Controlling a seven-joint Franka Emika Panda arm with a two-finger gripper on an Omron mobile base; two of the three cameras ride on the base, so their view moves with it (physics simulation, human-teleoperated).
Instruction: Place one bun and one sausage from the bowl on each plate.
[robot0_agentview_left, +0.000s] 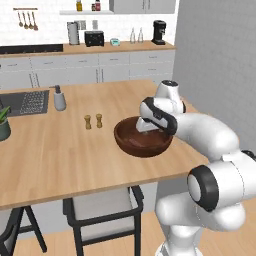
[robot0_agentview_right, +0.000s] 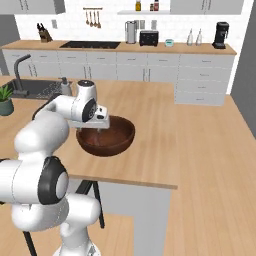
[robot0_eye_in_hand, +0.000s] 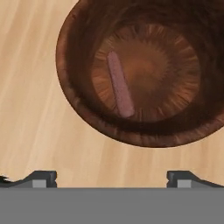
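The dark brown wooden bowl (robot0_agentview_left: 142, 148) (robot0_agentview_right: 108, 145) (robot0_eye_in_hand: 70, 89) stands on the wooden island counter near its front edge. One pinkish-brown sausage (robot0_eye_in_hand: 120, 85) lies on the bowl's floor, left of centre in the hand view. My gripper (robot0_eye_in_hand: 112, 178) (robot0_agentview_left: 144, 128) (robot0_agentview_right: 95, 129) hovers over the bowl's rim, pointing down. It is open, its two fingertips stand far apart, and nothing is between them. The bun and the plate are out of view.
Two small shakers (robot0_agentview_left: 93, 121) stand on the counter left of the bowl. Farther left are a soap dispenser (robot0_agentview_left: 59, 98), a sink (robot0_agentview_left: 25, 102) and a potted plant (robot0_agentview_left: 4, 125). A chair (robot0_agentview_left: 102, 210) sits under the counter's front edge.
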